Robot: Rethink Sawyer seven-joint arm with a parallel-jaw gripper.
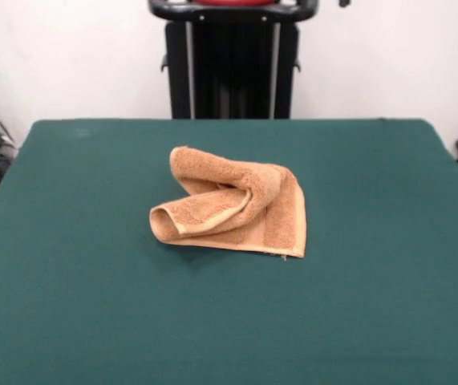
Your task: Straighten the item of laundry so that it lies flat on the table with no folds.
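Towel [233,210] sits approx. mid worktop [68,305], a bit toward the pedestal side; orange-tan terry, clearly not flat; it's folded over itself w/ several layers. Upper part is rolled forward into a loose tube; the tube's open end faces the camera's left-front, paler inner edge showing round its mouth. Another fold rises behind it, rounded hump at upper left of the bundle. Right side lies flatter, a panel w/ a woven band running down it toward the near right corner; that corner rests on the green cloth, a tiny pale bit at its tip, maybe a tag, too small to tell. Near edge runs fairly straight along the worktop from left-front to that corner.

Worktop is dark green, much bigger than the towel; bare green all round it. Pedestal [233,68] stands at the far side, black upright, red bit at top edge.

My end effector: can't see it in this view, so can't tell open or closed; nothing touches the towel.
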